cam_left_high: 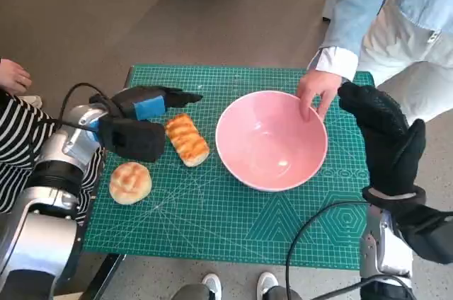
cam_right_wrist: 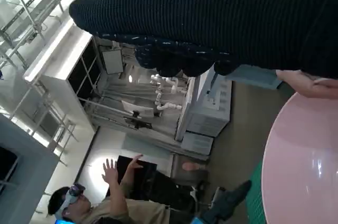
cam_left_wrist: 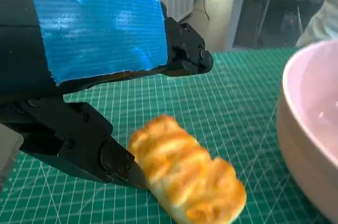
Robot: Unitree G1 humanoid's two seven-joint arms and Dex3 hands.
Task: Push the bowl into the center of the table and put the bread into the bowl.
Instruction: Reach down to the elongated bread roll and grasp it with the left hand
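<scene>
A pink bowl [cam_left_high: 270,140] stands empty on the green cutting mat [cam_left_high: 212,222], right of the middle. A person's hand [cam_left_high: 316,92] touches its far right rim. A long glazed bread [cam_left_high: 187,139] lies just left of the bowl, also in the left wrist view as bread [cam_left_wrist: 185,174] beside the bowl [cam_left_wrist: 311,129]. My left hand [cam_left_high: 141,119] hovers around the bread's left side, fingers spread, one lower finger [cam_left_wrist: 79,145] touching it. My right hand [cam_left_high: 386,141] in its glove is raised beside the bowl's right rim, fingers straight, holding nothing.
A round bun [cam_left_high: 130,182] lies on the mat near the front left corner. A person in a blue shirt [cam_left_high: 386,3] stands at the far right. Another person in a striped sleeve [cam_left_high: 14,144] sits at the left. Feet [cam_left_high: 212,286] show at the front edge.
</scene>
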